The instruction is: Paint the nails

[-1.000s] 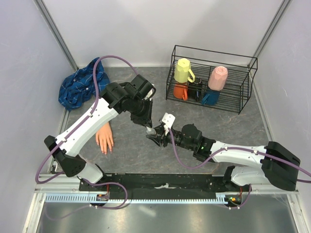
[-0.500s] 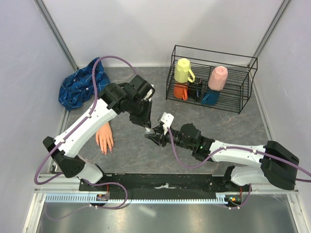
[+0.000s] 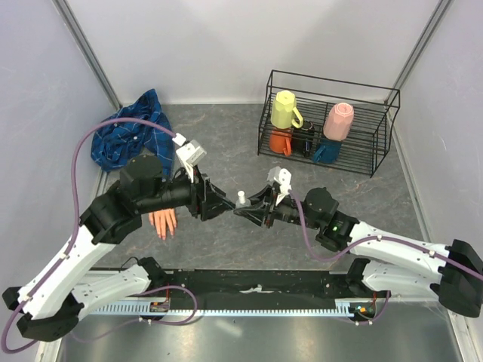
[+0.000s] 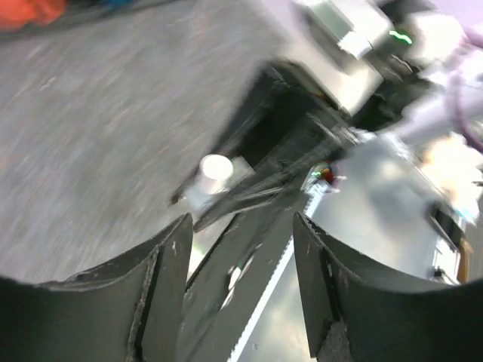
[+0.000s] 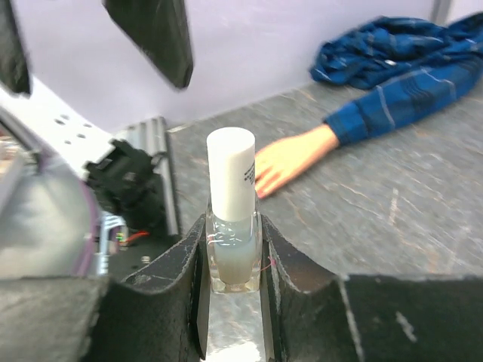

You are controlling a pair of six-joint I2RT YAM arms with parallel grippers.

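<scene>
My right gripper (image 5: 232, 222) is shut on a small clear nail-polish bottle (image 5: 232, 249) with a white cap (image 5: 231, 172), held upright above the table. In the top view that bottle (image 3: 241, 198) sits between the two grippers. My left gripper (image 3: 220, 206) points at it from the left, open and empty, a short gap away. In the left wrist view the gripper (image 4: 241, 234) frames the blurred cap (image 4: 216, 167) ahead. The peach mannequin hand (image 3: 162, 221) lies flat, fingers toward the near edge, sticking out of the blue plaid sleeve (image 5: 392, 105). Its nails are too small to make out.
The plaid shirt (image 3: 127, 136) is bunched at the back left corner. A black wire rack (image 3: 326, 121) with yellow, pink, orange and blue cups stands at the back right. The arms' base rail (image 3: 256, 283) runs along the near edge.
My left arm has swung up, off the bottle's top, and its jaws have opened. My right gripper has shifted slightly right with the bottle.
</scene>
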